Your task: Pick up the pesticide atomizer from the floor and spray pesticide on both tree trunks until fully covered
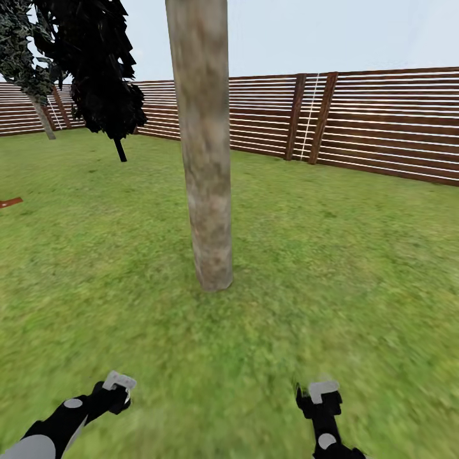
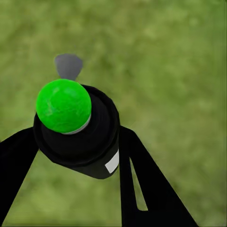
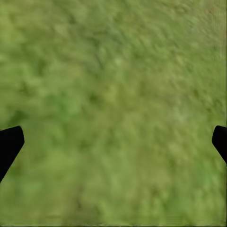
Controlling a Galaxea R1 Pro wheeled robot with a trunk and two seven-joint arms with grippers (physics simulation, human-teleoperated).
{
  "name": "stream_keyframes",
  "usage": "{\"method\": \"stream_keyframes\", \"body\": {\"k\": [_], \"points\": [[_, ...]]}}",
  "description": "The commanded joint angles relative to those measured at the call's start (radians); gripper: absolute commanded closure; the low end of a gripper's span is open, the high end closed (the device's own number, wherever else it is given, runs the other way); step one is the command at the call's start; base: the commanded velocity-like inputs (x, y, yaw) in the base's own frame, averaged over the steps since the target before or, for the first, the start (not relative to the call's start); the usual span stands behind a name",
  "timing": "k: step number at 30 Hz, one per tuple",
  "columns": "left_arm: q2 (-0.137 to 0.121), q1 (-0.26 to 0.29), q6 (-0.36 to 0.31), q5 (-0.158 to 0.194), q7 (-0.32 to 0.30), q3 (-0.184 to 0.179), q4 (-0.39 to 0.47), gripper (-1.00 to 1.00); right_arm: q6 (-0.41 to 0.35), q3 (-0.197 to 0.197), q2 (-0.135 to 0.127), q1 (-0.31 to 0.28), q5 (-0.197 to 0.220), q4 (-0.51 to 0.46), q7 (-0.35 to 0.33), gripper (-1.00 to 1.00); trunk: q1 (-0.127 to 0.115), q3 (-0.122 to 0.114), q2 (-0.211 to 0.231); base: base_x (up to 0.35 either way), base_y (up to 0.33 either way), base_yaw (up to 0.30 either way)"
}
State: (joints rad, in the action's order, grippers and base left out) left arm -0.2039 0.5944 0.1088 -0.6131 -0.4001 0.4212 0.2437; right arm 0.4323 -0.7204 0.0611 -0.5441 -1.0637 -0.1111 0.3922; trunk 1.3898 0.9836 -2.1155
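My left gripper (image 2: 78, 146) is shut on the pesticide atomizer (image 2: 94, 137), a small black bottle with a white label; its top (image 2: 64, 105) shows bright green here. In the head view the left gripper (image 1: 118, 387) hangs low over the lawn, in front and to the left of a thick pale grey-brown tree trunk (image 1: 205, 159) that stands straight ahead. A second pale trunk (image 1: 43, 118) stands far off at the back left. My right gripper (image 1: 320, 392) is open with nothing in it, its black fingertips (image 3: 9, 144) spread wide above grass. I see no white speckles on the near trunk.
A brown slatted fence (image 1: 376, 121) runs along the back and right. A near-black tree (image 1: 102, 70) with a thin dark trunk stands at the back left. A small red-brown patch (image 1: 9, 202) lies at the left edge. Green grass (image 1: 331, 268) surrounds the near trunk.
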Motion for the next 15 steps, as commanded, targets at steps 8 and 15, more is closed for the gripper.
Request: {"method": "stream_keyframes", "body": {"k": [8, 15], "points": [[0.027, -0.005, -0.105, 0.053, 0.019, 0.013, -0.044, 1.0, 0.002, -0.012, -0.001, 0.015, 0.01, 0.0, 0.008, -1.0, 0.0, 0.001, 0.0, 0.0, 0.0, 0.0], [0.045, -0.004, -0.174, 0.078, 0.058, 0.008, -0.037, 1.0, 0.002, -0.011, -0.023, 0.038, 0.042, 0.001, 0.007, -1.0, 0.0, 0.001, 0.0, 0.075, 0.0, 0.0]]}}
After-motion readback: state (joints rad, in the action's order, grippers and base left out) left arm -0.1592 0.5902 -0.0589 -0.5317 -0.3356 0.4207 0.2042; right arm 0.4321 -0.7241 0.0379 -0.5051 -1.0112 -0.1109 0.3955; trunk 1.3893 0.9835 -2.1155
